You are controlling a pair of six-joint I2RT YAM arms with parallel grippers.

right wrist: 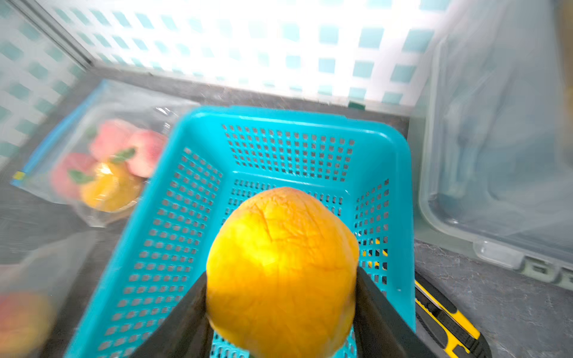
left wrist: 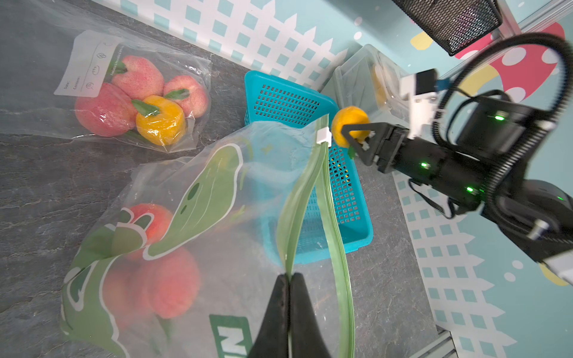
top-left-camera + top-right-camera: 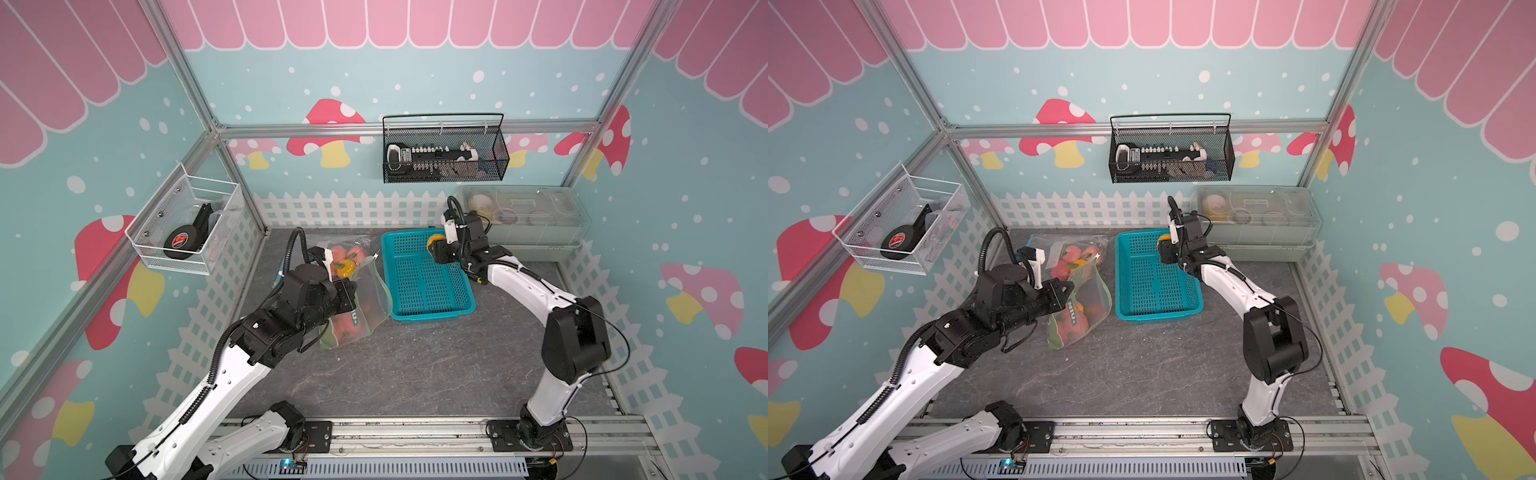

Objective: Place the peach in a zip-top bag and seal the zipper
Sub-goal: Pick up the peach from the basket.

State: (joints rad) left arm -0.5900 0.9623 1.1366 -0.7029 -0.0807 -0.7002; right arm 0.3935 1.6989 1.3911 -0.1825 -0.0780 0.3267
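The peach (image 1: pixel 280 269), yellow-orange with a faintly creased skin and a seam down its face, was shown clamped between the right jaws. It was held clear above the far end of the teal basket (image 1: pixel 279 113), close to the clear lidded box (image 3: pixel 523 216). The step in hand was judged to be the carry from basket to bag, with insertion not yet begun. The zip-top bag (image 2: pixel 217 192), printed in green and already holding reddish peaches, hung from the left jaws just beside the basket. One zipper strip (image 2: pixel 297 201) was pinched by the left jaws, closed tight on it, so that the mouth gaped, with the white slider (image 2: pixel 324 136) at the far end. The next move was judged to call for a sideways transfer to that opening and a release well inside. A second bag of fruit (image 2: pixel 124 93) lay behind.
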